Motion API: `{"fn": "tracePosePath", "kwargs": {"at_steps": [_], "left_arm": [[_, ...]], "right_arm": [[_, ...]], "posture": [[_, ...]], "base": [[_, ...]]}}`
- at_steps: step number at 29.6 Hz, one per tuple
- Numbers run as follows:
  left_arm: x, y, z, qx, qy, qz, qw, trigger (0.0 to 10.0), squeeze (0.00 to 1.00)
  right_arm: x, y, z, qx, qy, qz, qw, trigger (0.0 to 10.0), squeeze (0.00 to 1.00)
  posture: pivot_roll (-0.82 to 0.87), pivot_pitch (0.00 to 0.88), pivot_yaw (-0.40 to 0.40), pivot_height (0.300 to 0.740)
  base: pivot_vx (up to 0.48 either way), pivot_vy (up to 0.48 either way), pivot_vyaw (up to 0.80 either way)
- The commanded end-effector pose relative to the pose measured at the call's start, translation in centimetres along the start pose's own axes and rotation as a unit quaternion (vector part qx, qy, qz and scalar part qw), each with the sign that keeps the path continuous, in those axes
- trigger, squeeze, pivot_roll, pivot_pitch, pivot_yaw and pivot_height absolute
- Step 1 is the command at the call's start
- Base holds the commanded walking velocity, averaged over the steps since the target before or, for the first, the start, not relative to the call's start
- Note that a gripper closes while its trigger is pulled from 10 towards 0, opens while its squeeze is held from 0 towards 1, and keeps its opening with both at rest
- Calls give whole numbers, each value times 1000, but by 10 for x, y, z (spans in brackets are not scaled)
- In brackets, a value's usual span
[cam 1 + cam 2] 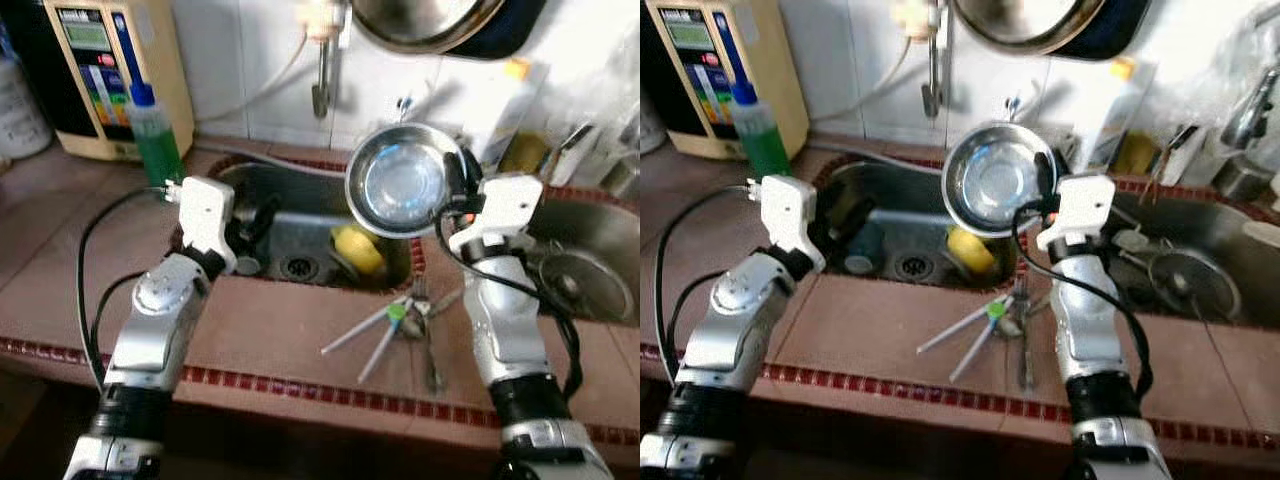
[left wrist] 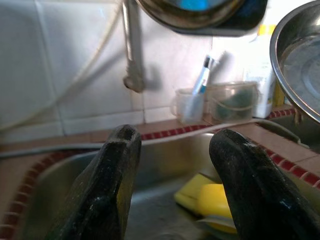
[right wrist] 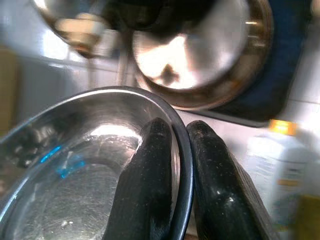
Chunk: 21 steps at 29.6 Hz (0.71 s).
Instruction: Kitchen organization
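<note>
While the steel bowl (image 1: 402, 180) hangs tilted above the sink (image 1: 310, 235), the right tool (image 3: 172, 175) pinches its rim between both fingers. The left tool (image 2: 172, 190) hovers open over the basin, near a yellow sponge (image 1: 358, 250). Cutlery (image 1: 400, 325) lies on the worktop (image 1: 270, 335).

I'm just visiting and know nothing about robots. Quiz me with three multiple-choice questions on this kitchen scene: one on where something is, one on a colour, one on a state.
1. Where does the loose cutlery lie?
A. in the sink
B. on the counter ledge in front of the sink
C. on the floor

2. What colour is the sponge in the sink?
A. yellow
B. red
C. white

3. What is the right gripper doing?
A. hanging open
B. pinching the rim of the steel bowl
C. holding a fork

Answers: 1 B, the utensils rest on the brown tiles. 2 A, it shows bright yellow. 3 B, one finger sits on each side of the rim.
</note>
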State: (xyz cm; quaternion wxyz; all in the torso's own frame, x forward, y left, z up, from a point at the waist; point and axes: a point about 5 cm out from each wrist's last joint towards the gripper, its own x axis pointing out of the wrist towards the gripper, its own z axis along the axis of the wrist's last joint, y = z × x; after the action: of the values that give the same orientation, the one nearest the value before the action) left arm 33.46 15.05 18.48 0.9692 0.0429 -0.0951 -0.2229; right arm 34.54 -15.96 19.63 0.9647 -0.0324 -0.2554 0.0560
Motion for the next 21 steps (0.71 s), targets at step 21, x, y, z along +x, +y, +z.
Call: {"fn": "tracePosePath", "kwargs": {"at_steps": [21], "left_arm": [[-2, -32, 1, 34, -2, -99, 994, 10000, 0]], "right_arm": [[4, -6, -17, 0, 83, -25, 996, 10000, 0]], "posture": [[-56, 0, -28, 740]], "base": [[0, 0, 0]]}}
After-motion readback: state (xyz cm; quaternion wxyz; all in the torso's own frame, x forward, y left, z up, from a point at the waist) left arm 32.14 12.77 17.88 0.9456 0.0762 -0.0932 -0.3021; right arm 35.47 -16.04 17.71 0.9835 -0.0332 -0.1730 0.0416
